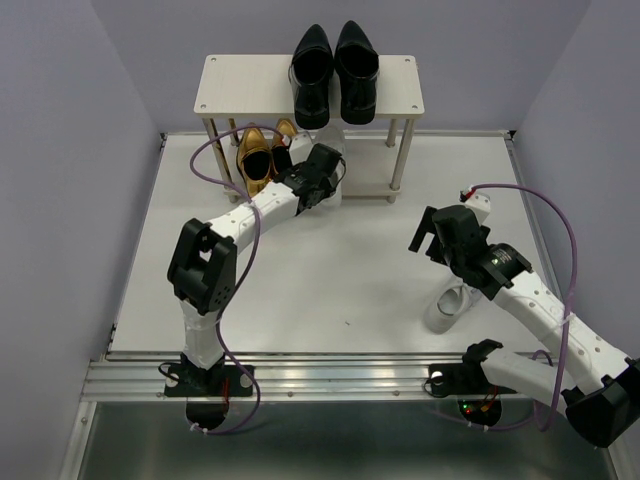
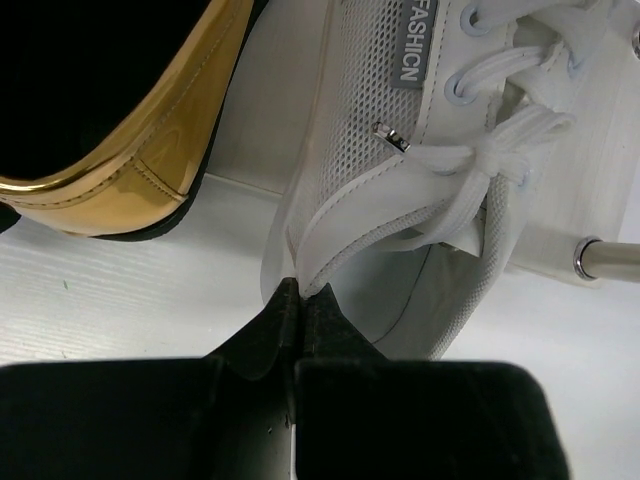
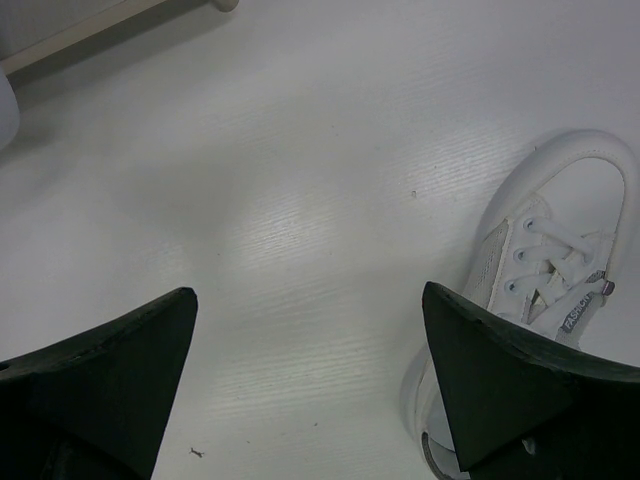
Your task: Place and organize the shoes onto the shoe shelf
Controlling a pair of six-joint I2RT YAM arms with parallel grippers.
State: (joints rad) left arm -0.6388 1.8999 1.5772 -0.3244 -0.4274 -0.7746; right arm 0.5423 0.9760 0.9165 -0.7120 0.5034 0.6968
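The shoe shelf [image 1: 250, 85] stands at the back of the table. Two glossy black dress shoes [image 1: 333, 70] sit side by side on its top board. Two gold loafers [image 1: 262, 152] lie on the lower board at the left; one gold loafer [image 2: 150, 150] fills the left of the left wrist view. My left gripper [image 1: 325, 172] [image 2: 302, 292] is shut on the heel rim of a white sneaker [image 2: 400, 150] [image 1: 325, 138], which points into the lower tier right beside the loafers. My right gripper [image 1: 422, 236] [image 3: 310, 340] hangs open above the table. A second white sneaker [image 1: 450, 305] [image 3: 540, 260] lies nearer the table's front edge.
A silver shelf leg [image 2: 605, 258] stands close to the right of the held sneaker. The lower board [image 1: 370, 165] runs on to the right of it. Purple cables loop off both arms. Walls enclose the table on the left, right and back.
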